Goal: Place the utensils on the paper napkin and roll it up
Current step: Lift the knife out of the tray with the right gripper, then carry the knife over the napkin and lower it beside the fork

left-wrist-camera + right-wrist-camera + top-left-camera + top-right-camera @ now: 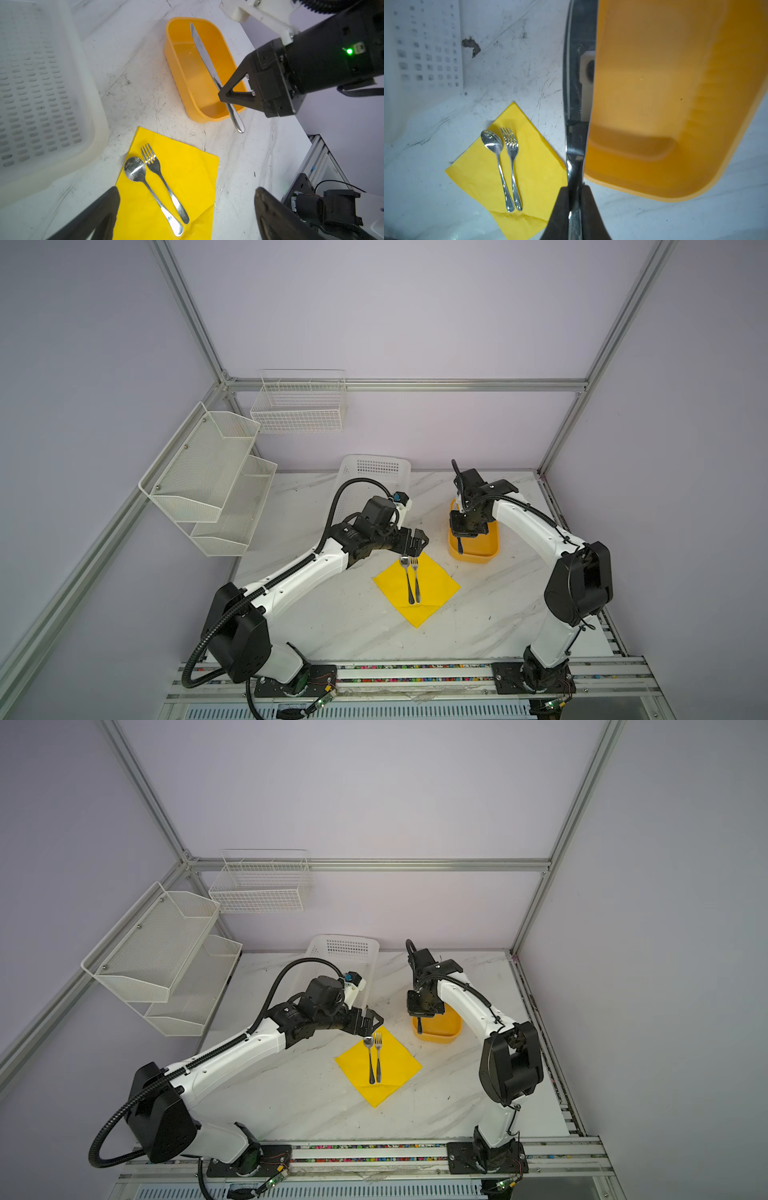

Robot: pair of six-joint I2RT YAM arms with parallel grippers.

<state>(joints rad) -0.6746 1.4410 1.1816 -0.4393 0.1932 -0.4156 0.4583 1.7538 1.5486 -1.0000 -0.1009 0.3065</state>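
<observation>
Steel knife (pixel 202 56) is partly hidden by the right claw (pixel 574 197) pinching it; left claw (pixel 187 192) stands spread.

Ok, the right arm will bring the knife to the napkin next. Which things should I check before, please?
1. Right gripper shut on the knife: ok.
2. Knife lifted clear of the orange tub: cannot tell.
3. Spoon and fork lying on the napkin, side by side: ok.
4. Bare napkin beside the fork for the knife: ok.
5. Left gripper open and holding nothing: ok.
</observation>
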